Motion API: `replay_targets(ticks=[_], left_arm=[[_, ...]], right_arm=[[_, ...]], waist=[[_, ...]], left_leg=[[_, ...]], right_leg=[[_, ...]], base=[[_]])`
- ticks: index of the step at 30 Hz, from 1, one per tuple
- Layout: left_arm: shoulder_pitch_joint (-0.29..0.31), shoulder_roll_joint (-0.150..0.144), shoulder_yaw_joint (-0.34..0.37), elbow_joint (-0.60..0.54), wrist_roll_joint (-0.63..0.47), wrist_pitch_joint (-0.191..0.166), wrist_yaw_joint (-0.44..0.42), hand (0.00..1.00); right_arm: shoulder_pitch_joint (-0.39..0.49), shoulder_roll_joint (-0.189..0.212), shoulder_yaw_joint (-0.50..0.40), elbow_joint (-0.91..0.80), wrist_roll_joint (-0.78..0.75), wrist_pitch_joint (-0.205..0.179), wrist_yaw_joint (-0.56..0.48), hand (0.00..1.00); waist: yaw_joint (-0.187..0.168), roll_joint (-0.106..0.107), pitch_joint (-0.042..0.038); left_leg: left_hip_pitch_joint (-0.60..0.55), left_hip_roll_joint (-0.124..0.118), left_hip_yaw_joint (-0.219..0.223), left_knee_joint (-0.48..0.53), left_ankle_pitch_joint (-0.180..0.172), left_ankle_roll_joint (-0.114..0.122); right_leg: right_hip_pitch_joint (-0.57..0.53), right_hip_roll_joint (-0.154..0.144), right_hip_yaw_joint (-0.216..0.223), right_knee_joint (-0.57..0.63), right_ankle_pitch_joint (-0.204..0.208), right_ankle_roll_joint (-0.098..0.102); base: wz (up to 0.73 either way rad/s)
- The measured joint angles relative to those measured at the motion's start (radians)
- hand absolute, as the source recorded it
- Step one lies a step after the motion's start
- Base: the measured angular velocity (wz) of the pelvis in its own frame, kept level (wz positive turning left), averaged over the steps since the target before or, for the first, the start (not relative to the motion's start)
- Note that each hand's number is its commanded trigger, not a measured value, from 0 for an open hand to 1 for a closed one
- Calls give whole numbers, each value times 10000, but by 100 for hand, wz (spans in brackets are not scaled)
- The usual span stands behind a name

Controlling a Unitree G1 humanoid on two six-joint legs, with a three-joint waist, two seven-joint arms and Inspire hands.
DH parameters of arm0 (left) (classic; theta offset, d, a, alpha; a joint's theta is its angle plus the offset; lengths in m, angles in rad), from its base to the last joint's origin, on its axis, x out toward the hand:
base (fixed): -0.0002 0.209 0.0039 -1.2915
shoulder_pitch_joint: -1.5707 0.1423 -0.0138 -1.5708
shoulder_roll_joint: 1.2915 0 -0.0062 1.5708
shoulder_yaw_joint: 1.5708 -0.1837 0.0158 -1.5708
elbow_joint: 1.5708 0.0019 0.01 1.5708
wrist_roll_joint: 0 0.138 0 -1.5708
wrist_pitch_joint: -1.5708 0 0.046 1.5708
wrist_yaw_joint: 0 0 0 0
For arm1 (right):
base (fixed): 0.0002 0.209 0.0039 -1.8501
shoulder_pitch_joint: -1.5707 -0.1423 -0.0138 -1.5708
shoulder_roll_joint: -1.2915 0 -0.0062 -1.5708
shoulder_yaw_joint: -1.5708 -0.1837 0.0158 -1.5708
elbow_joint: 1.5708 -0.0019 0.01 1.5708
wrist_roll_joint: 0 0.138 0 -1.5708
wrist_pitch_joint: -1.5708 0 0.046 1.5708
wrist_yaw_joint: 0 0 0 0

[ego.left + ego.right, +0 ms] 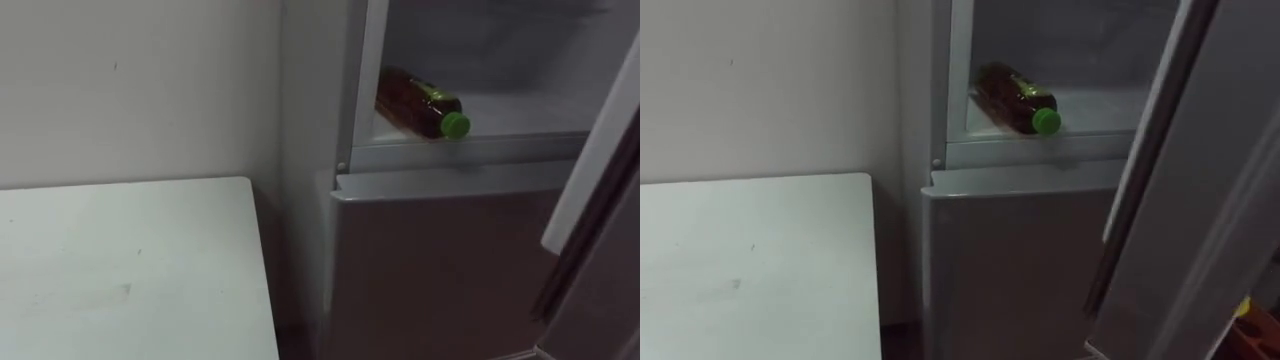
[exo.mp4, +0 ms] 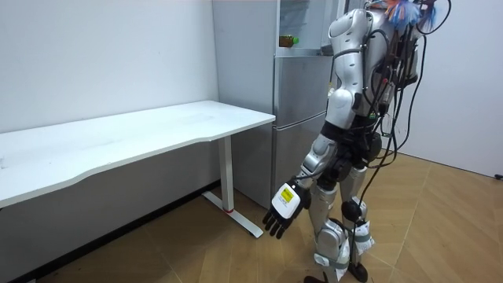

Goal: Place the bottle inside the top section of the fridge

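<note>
1. Left hand (image 2: 286,209): you'll find it hanging at the robot's side in the room view, lower than the table (image 1: 130,270) top. Its fingers are loose and nearly straight, and it holds nothing.
2. Robot: it stands facing the fridge, with the table to its left.
3. Bottle (image 1: 420,105): brown with a green cap (image 1: 456,125). It lies on its side on the floor of the upper fridge (image 1: 520,110), at the front left corner, close to the left wall. The cap points toward the front edge and to the right.
4. Upper door (image 1: 595,160): swung open on the right.
5. Lower door (image 1: 440,260): closed, directly below the bottle's shelf.
6. Table: white, its right edge near the fridge's left side and its back edge along the wall (image 1: 130,80).
</note>
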Motion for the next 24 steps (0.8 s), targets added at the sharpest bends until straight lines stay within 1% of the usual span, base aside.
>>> replay_targets(ticks=[1,3,4,8,15,19,22,24], left_arm=[[-8,0,0,-1,1,0,0,0],[-19,0,0,0,2,4,0,0],[-65,0,1,0,3,4,0,0],[-133,9,-1,0,3,-53,0,0],[-163,18,0,0,7,-185,0,0],[-224,19,-6,-2,1,-199,0,0],[-366,35,-38,219,-11,-296,3,0],[-369,47,-109,298,-8,-345,8,0]], right_arm=[[0,-8,0,0,-159,0,43,0],[-18,-23,2,-4,-327,0,114,0],[-28,-61,4,-4,-472,0,158,0],[-31,-134,340,-8,-1333,-43,447,0],[-273,-146,519,-14,-1774,-95,732,0],[-312,-146,874,-28,-1840,-147,811,0],[-601,-162,1365,-27,-1840,-147,985,0],[-841,-168,1679,-45,-1885,-147,1159,0]], waist=[[20,-26,46],[113,-43,53],[162,-38,70],[213,-40,70],[270,-51,61],[391,-93,58],[500,-124,68],[518,-157,61]], left_leg=[[74,1,1,-1,0,0],[114,2,4,-15,-3,-2],[113,3,5,-17,-3,-1],[130,4,4,1,-2,0],[127,6,-12,-1,-1,0],[146,11,-13,-2,-2,0],[173,14,-18,-12,-2,-1],[139,16,-27,-9,-3,-2]], right_leg=[[75,0,-4,-15,0,0],[103,-1,0,-10,-4,2],[92,0,12,-25,-4,1],[96,-3,26,-25,-2,-2],[111,0,16,-3,1,-4],[135,7,21,3,2,-5],[140,6,19,41,1,-5],[113,3,8,59,1,-5]], base=[[0],[0],[0],[0],[0],[0],[0],[0]])
